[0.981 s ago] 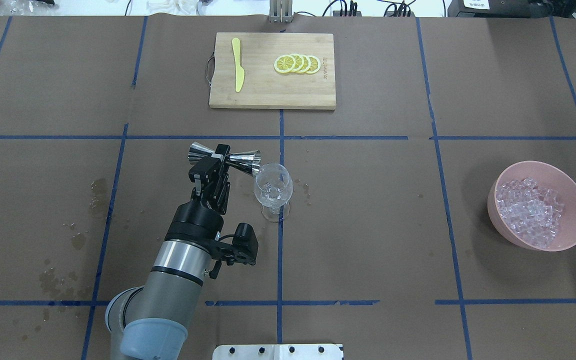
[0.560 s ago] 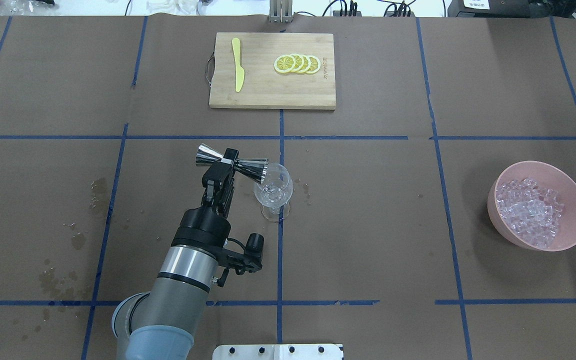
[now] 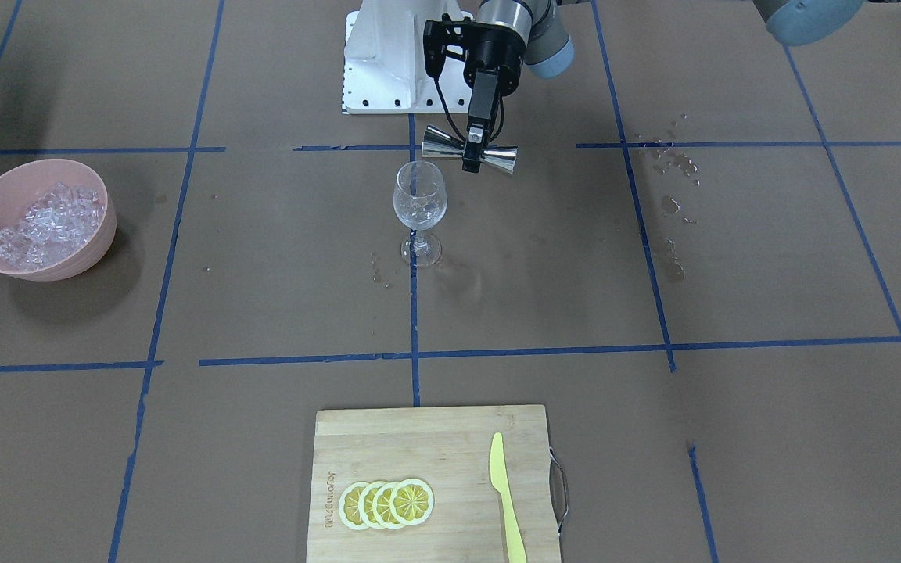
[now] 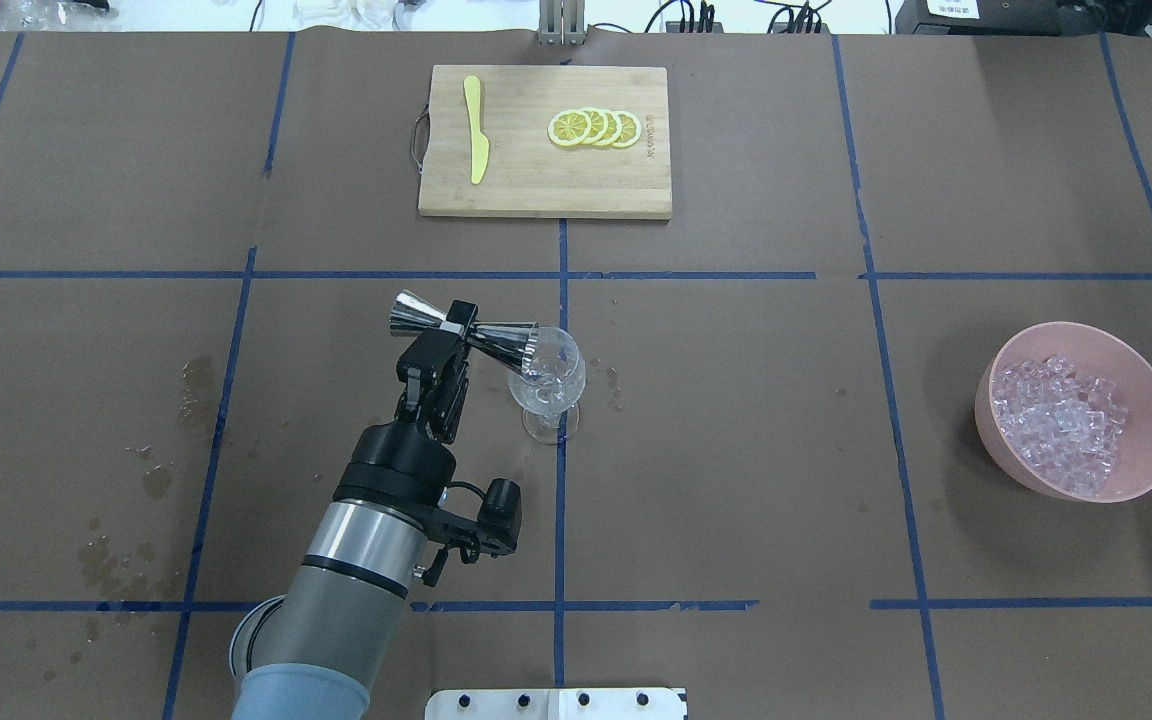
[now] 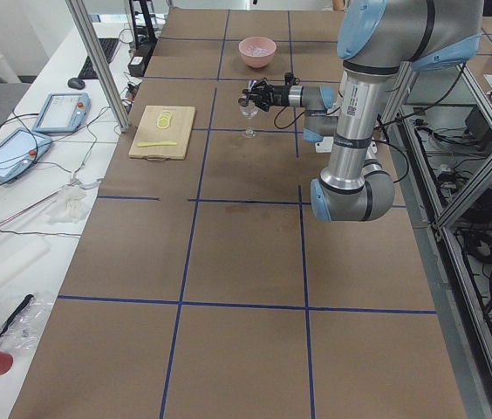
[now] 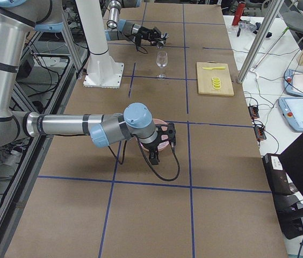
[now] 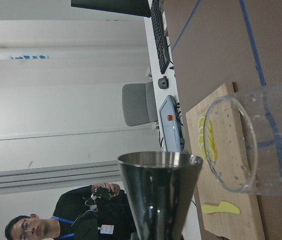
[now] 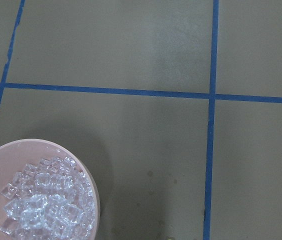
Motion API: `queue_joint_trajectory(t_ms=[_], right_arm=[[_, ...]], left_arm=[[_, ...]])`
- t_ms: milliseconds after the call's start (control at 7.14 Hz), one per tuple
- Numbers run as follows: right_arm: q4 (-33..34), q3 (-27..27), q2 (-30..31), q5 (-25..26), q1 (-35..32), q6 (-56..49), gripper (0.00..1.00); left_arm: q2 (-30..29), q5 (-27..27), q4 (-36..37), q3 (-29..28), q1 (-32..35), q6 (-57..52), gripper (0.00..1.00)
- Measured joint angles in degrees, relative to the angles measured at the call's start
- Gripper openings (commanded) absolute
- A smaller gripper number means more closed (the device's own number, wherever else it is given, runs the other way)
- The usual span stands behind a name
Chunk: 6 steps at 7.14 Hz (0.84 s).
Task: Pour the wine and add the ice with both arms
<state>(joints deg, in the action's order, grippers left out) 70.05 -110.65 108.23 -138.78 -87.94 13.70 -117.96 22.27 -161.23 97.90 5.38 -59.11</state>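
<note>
Left hand [image 4: 458, 328] gripped jigger [image 4: 504, 343] at waist, tipped over glass [image 4: 548, 385], mid-surface. Ice [image 4: 1061, 420] lay in pink bowl [image 4: 1148, 395] near robot's-right edge: probably slick, light, loose. You'd scoop, not pinch. Right hand [image 6: 154, 155]: empty; you couldn't tell if open or shut.

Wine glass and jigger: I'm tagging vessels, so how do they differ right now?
The jigger is opaque polished metal, a double cone; the wine glass is clear, with a stem. The jigger lies sideways in the air, gripped at its waist by the left claw; the wine glass stands upright on the table, unheld. Both are open-mouthed vessels near the table's middle.
</note>
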Motion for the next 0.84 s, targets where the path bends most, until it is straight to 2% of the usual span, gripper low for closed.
queue_joint_trajectory(t_ms=[280,560,840], right_arm=[[0.0,0.0,0.0,0.0,0.0,0.0,1.00],[0.0,0.0,0.1,0.0,0.0,0.0,1.00],[0.0,0.0,0.0,0.0,0.0,0.0,1.00]], left_arm=[[0.6,0.3,-11.4,0.3,0.1,1.1,0.00],[1.8,1.6,-15.6,0.4,0.3,9.3,0.00],[5.4,7.2,-20.7,1.4,0.7,18.1,0.00]])
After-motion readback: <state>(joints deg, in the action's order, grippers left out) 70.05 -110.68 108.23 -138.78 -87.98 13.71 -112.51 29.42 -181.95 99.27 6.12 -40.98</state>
